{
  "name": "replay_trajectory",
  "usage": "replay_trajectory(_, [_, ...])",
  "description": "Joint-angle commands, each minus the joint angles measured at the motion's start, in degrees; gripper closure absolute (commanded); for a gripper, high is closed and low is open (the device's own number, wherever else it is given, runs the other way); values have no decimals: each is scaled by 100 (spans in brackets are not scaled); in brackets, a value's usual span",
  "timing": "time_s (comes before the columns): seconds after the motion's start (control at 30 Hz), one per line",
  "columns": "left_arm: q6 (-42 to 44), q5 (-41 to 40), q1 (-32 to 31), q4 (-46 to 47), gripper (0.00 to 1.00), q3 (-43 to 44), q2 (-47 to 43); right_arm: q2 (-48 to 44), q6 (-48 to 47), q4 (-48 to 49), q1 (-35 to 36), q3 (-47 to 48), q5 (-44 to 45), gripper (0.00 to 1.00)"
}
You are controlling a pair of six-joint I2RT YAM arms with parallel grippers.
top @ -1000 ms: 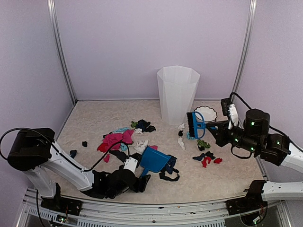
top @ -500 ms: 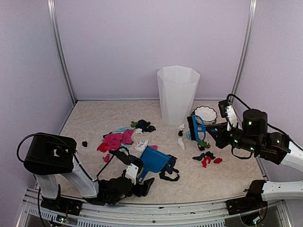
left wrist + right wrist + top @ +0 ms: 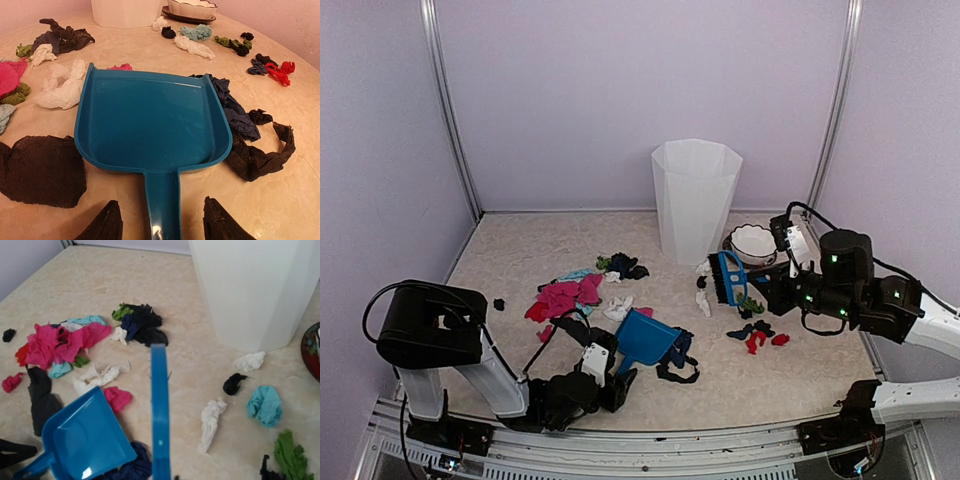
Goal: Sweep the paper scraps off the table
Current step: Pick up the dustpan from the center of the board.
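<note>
While paper scraps (image 3: 565,295) in pink, black, white, teal, green and red lie strewn across the speckled beige table (image 3: 510,250), the left gripper (image 3: 161,205) sits low near the table's front edge. Its two dark fingers (image 3: 111,222) are parted on either side of the handle (image 3: 162,200) of a blue dustpan (image 3: 150,120). Bare tabletop shows between each finger and the handle, so the jaws stand open and grip nothing. The pan lies flat just ahead of this gripper, its mouth facing away toward the middle of the table. A flat black scrap (image 3: 42,170) rests just left of the pan and close to the left finger, while dark navy and black scraps (image 3: 250,145) crowd against the pan's right wall. White crumples (image 3: 60,90) lie off its far left corner and a pink bit (image 3: 120,66) peeks over its far rim. The main pink heap sits farther off to the left. Across the table the right gripper (image 3: 752,284) is clamped tight on a blue brush (image 3: 728,277), holding it just in front of a white scalloped bowl (image 3: 753,240) and near a tall white bin (image 3: 695,200). Green, black and red scraps (image 3: 760,335) lie on the table on the near side of the brush, with white and teal ones beside it.
</note>
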Motion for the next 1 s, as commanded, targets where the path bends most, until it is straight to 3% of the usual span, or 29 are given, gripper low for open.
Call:
replay_trajectory(0.0, [8,-59,62,119,47,-54,111,40,62,86,-47,207,-86,100])
replay_trajectory(0.5, [-51,176,185,-191,61,189,300,-50,47,47,-51,127,-62,100])
replay_trajectory(0.77, [32,231,186,-267,83,220,175,-87,44,33,-46,141,-40,100])
replay_trajectory(0.9, [68,225,172,-465,100,215,-89,-87,37,17,-46,161,-35,100])
replay_trajectory(0.97, [99,199,146,-559,100,188,-281,-92,34,14,-46,166,-25,100])
